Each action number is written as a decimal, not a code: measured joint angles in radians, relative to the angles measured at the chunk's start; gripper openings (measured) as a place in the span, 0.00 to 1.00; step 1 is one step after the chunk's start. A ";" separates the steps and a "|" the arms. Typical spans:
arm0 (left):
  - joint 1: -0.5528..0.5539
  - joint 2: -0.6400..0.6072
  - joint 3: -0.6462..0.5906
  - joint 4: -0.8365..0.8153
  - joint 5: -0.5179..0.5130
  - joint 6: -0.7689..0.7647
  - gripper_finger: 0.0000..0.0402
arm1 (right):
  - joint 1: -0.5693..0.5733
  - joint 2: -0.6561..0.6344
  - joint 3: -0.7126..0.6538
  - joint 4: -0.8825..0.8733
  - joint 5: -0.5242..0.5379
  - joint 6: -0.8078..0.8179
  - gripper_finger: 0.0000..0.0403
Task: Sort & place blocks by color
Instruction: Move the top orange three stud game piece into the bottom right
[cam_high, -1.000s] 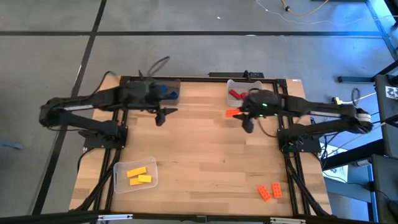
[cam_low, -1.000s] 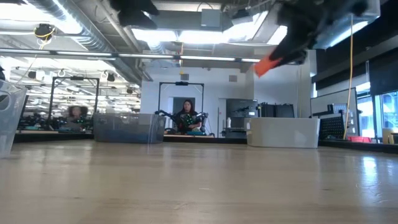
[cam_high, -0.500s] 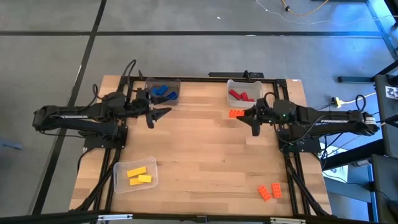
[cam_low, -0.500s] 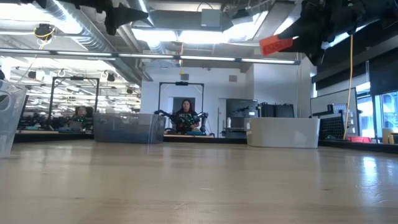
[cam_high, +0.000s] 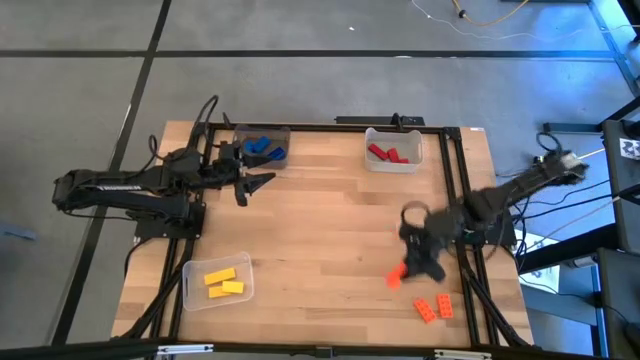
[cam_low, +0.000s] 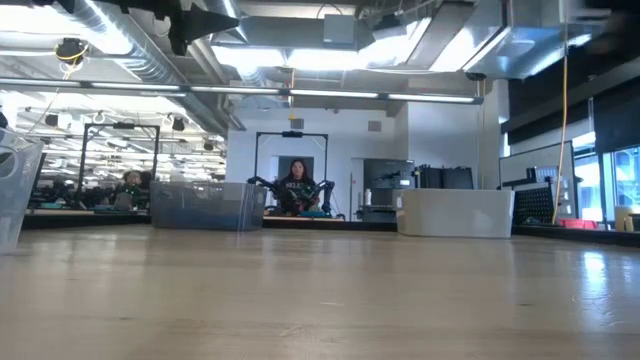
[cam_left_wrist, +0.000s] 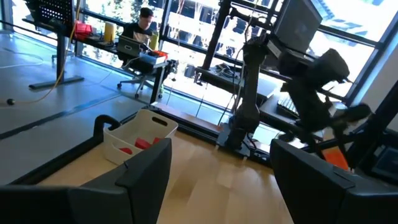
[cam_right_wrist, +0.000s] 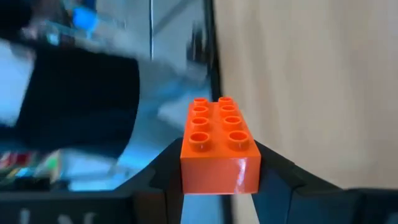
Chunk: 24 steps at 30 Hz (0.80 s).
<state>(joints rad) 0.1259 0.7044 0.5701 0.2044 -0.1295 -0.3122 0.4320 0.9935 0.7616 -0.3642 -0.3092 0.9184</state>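
- Your right hand (cam_high: 403, 272) has swung away from the red bin at the back of the desk since a second ago and is still moving, well above the front right of the desk; your left hand (cam_high: 262, 181) has pulled back a little from the blue bin and has held there for the last half second.
- Right hand: jaws part closed, clamped on an orange block (cam_right_wrist: 220, 147), gripped by its two long sides with the studs facing the wrist camera.
- In the overhead view that block (cam_high: 397, 276) is just beside the two orange blocks (cam_high: 432, 307) lying loose near the front right corner.
- Left hand: jaws wide apart, holding nothing, hovering beside the clear bin of blue blocks (cam_high: 262, 148).
- Further out: red blocks (cam_high: 383, 153) sit in the back right bin (cam_high: 413, 160), yellow blocks (cam_high: 224, 281) in the front left bin (cam_high: 187, 288).
- Handling, as a judgement: the block looks light, rigid and smooth-sided, so it should neither crush nor sag, but it could slip or twist under a loose grip. Keep to the flat side walls across the narrow width, not the studs.
- You will likely want to set it down flat next to the other orange pair.
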 joint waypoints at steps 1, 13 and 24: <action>0.000 0.000 0.000 0.000 0.000 0.000 0.65 | 0.062 0.022 0.003 -0.003 0.006 0.057 0.34; 0.000 0.000 0.000 0.000 -0.019 0.000 0.65 | 0.479 0.344 0.005 -0.026 -0.231 0.733 0.34; 0.000 0.000 0.000 0.000 -0.019 0.005 0.65 | 0.327 0.446 0.004 -0.104 -0.588 0.746 0.34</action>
<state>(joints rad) 0.1261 0.7044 0.5701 0.2044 -0.1486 -0.3077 0.7594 1.4396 0.7658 -0.4686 -0.8975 1.6644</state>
